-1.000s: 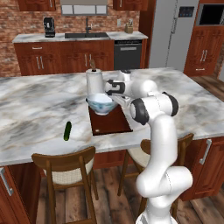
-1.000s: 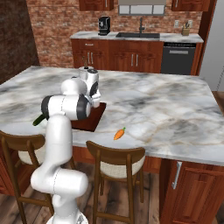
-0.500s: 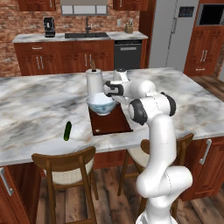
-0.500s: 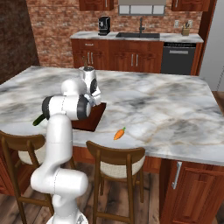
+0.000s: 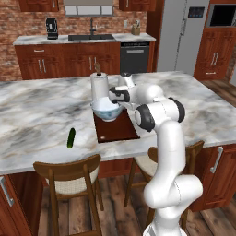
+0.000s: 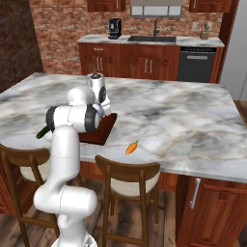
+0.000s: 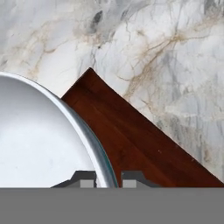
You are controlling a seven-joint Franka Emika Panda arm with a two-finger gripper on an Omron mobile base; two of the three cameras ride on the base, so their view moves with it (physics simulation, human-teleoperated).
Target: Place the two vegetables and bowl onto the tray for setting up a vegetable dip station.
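Now the fingers [image 7: 108, 178] had begun parting around the bowl [image 5: 107, 109] rim, barely open, leaving it on the tray [image 5: 116, 129]

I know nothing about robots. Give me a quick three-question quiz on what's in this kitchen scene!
1. True or false: the bowl sits on the tray.
2. Which vegetable lies nearer the tray's right side in the right base view: (a) the cucumber or (b) the carrot?
3. What do the gripper fingertips straddle in the hand view?

Key: 1 true. 2 b. 3 the bowl's rim.
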